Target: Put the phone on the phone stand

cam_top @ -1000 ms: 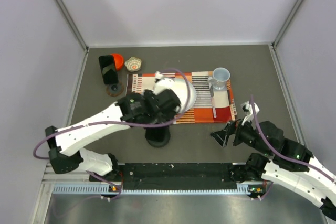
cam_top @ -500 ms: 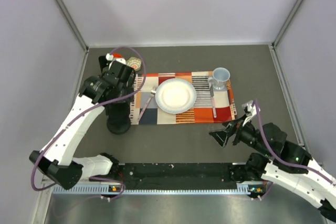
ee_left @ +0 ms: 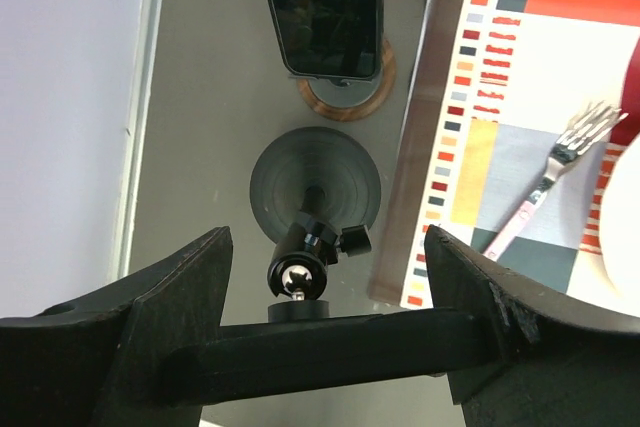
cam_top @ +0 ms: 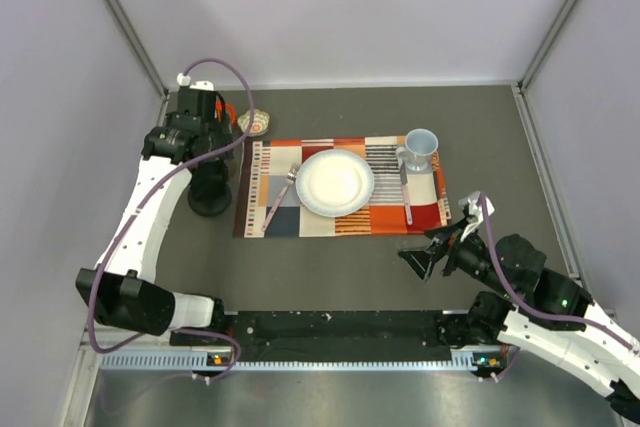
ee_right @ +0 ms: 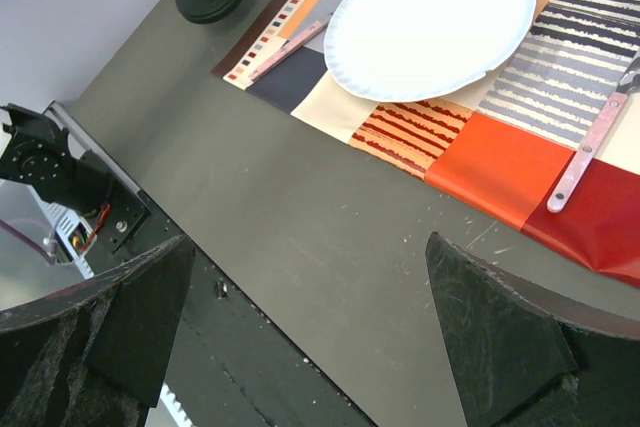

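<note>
The phone point(ee_left: 325, 7) is black and glossy. It leans on the phone stand, whose brown disc base point(ee_left: 350, 102) shows under its lower end; the grey plate is hidden behind it. My left gripper point(ee_left: 328, 272) is shut on the bar-shaped clamp head of a black round-based post point(ee_left: 315, 182), which stands just in front of the phone stand. In the top view my left gripper point(cam_top: 205, 137) covers the phone and its stand, and the black base point(cam_top: 208, 202) shows below it. My right gripper point(cam_top: 428, 259) is open and empty over bare table at the near right, as the right wrist view point(ee_right: 320, 327) also shows.
A striped placemat point(cam_top: 385, 209) lies mid-table with a white plate point(cam_top: 335, 182), a fork point(cam_top: 278, 197), a knife point(cam_top: 405, 195) and a blue cup point(cam_top: 420, 147). A small patterned bowl point(cam_top: 255, 123) sits at the far left. The left wall point(ee_left: 70, 97) is close to the stands.
My left arm has swung from the table's middle front to the far left, carrying the black clamp post with it, and now covers the phone in the top view. The right arm has barely moved.
</note>
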`<act>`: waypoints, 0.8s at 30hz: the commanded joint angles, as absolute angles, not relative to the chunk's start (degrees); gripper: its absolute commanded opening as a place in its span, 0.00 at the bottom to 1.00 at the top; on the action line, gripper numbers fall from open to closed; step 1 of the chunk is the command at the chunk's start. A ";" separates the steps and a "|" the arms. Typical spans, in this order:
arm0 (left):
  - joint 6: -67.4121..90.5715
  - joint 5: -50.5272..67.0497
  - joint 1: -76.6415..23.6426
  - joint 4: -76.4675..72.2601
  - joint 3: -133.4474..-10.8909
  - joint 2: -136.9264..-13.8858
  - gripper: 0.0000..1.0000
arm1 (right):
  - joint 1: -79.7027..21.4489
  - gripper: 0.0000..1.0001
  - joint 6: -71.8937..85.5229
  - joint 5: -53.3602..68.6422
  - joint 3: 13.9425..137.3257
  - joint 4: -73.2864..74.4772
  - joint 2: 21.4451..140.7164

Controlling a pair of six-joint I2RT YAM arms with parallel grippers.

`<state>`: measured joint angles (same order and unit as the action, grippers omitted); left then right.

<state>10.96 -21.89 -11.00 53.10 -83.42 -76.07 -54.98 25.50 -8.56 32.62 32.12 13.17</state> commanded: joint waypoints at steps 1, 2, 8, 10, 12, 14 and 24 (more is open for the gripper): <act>2.82 -24.68 -10.28 45.00 -81.93 -75.15 0.00 | -54.67 0.99 24.08 -9.67 34.19 29.62 13.01; 1.16 -25.31 -10.28 42.82 -80.52 -74.71 0.00 | -54.75 0.99 23.91 -9.93 34.19 29.53 13.18; -2.72 -24.07 -9.76 29.72 -66.37 -67.59 0.00 | -54.76 0.99 22.59 -11.25 34.54 29.53 13.89; -2.55 -24.26 -9.14 28.48 -65.13 -67.85 0.00 | -54.67 0.99 22.59 -11.25 34.89 29.53 13.97; -2.37 -23.65 -8.09 27.17 -64.69 -68.20 0.00 | -54.67 0.99 22.59 -10.64 35.33 29.53 13.98; -1.42 -23.12 -7.21 26.54 -63.90 -68.55 0.00 | -54.76 0.99 23.11 -10.20 35.51 29.62 13.89; 5.53 -29.17 -4.92 26.02 -63.02 -68.03 0.58 | -54.76 0.99 23.82 -9.32 36.03 29.62 14.76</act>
